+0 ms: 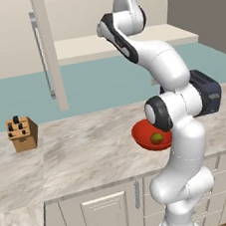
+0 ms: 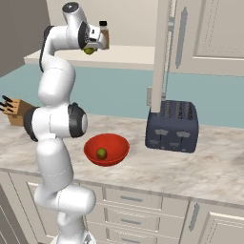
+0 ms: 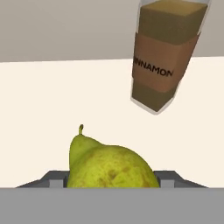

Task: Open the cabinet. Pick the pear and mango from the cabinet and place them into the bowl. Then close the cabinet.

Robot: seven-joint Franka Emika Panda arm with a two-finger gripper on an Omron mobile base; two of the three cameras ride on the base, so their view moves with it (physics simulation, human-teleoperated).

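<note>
Yellow-green pear [image 3: 109, 168] between claw [image 3: 111, 180] tips

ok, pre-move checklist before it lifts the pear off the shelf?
1. Pear between the gripper fingers: ok, a dark fingertip shows on each side of it in the hand view.
2. Firm grip: cannot tell, the contact points are hidden behind the fruit.
3. Cinnamon bottle clear of the pear: ok, it stands apart, further back on the shelf.
4. Cabinet door open for withdrawal: ok, it stands edge-on to the base cameras.
5. Bowl ready: ok, on the counter next to the toaster, with room left.
6. Mango done: ok, already in the bowl.
</note>
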